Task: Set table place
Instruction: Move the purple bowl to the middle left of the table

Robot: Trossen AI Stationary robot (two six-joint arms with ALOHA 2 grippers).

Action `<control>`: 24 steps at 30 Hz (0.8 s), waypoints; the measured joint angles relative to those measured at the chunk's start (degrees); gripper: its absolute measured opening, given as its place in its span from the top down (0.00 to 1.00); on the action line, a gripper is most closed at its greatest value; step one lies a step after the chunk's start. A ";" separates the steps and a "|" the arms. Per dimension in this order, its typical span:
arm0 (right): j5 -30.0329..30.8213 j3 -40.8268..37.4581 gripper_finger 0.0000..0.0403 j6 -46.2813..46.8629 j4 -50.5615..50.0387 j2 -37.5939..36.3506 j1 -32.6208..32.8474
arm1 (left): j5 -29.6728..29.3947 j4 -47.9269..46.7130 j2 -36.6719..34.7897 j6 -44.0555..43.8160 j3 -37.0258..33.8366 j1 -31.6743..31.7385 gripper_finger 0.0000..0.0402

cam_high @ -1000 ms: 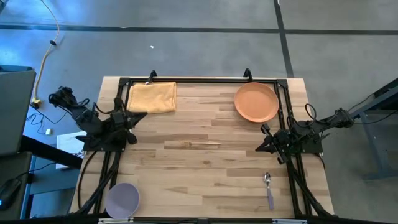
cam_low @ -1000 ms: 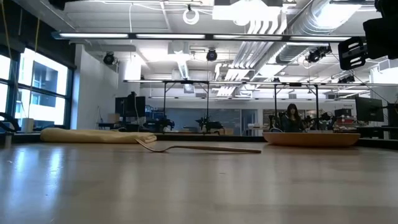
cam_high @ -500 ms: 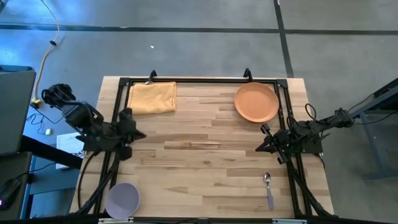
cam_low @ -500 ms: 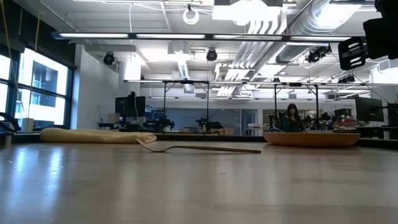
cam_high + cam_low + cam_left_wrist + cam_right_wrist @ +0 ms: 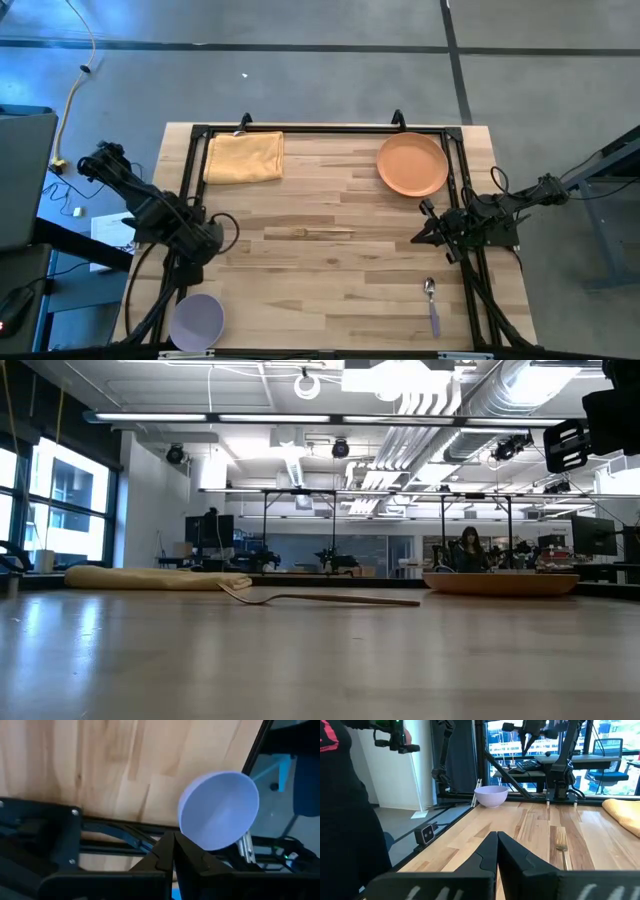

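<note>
The pale wood table [image 5: 330, 265] carries a folded yellow cloth [image 5: 243, 157] at its far left, an orange plate [image 5: 412, 164] at its far right, a fork [image 5: 310, 232] in the middle, a spoon [image 5: 432, 300] near right and a lavender bowl [image 5: 197, 320] at the near left corner. My left gripper [image 5: 203, 250] hangs shut over the left edge and points toward the bowl [image 5: 220, 810]. My right gripper [image 5: 420, 235] waits shut at the right side, above the table, facing the fork [image 5: 561, 840].
A black rail frame [image 5: 320, 130] runs round the tabletop. The low view shows cloth [image 5: 155, 577], fork [image 5: 320, 598] and plate [image 5: 500, 582] lying flat on the wood. A person sits far off in the room behind [image 5: 468, 548]. Bare wood lies between fork and spoon.
My left arm has swung from beside the yellow cloth toward the table's near edge, turning until its gripper faces the lavender bowl. The right arm and all the objects have stayed where they were.
</note>
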 joint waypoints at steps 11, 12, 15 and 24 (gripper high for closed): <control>4.47 0.00 1.00 3.63 -0.15 0.00 -0.02 | -0.77 6.53 0.07 -1.16 -1.83 0.02 0.94; 4.68 0.02 1.00 3.90 -0.14 0.00 -0.02 | -0.85 6.55 0.07 -1.26 -1.83 0.02 0.91; 4.72 0.00 1.00 4.78 -0.13 0.00 -0.02 | -1.26 6.51 0.41 -1.23 -1.83 0.02 0.82; 4.92 0.02 1.00 4.85 -0.11 0.00 -0.02 | 2.21 18.85 1.10 3.10 -12.92 -4.42 0.60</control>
